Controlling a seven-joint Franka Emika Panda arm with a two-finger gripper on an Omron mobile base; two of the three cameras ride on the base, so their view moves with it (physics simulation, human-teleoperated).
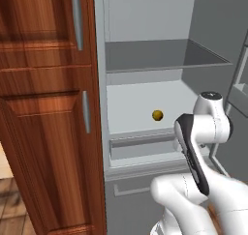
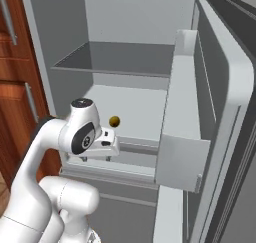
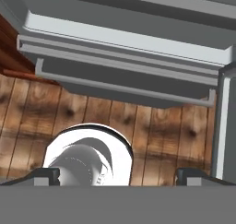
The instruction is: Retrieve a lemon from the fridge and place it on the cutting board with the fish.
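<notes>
- Jaws spread fully wide, nothing between them; gripper (image 3: 118,174) pointing down toward the wooden floor (image 3: 152,126) in front of the fridge (image 1: 145,50), door swung open.
- Lemon (image 1: 157,115) alone on the white middle shelf (image 1: 131,103), toward the front edge, well apart from the hand.
- Best to tilt the wrist up, reach in over the lower drawer (image 1: 145,147), keep clear of the door bins (image 2: 182,157) on the right.
- Close around the fruit's middle, gently, to stop it rolling.

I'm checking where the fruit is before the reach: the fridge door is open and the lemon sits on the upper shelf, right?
Not quite. The fridge door is open, but the lemon sits on the lower shelf, above the drawer; the upper shelf is bare. The left base view shows it.
</notes>
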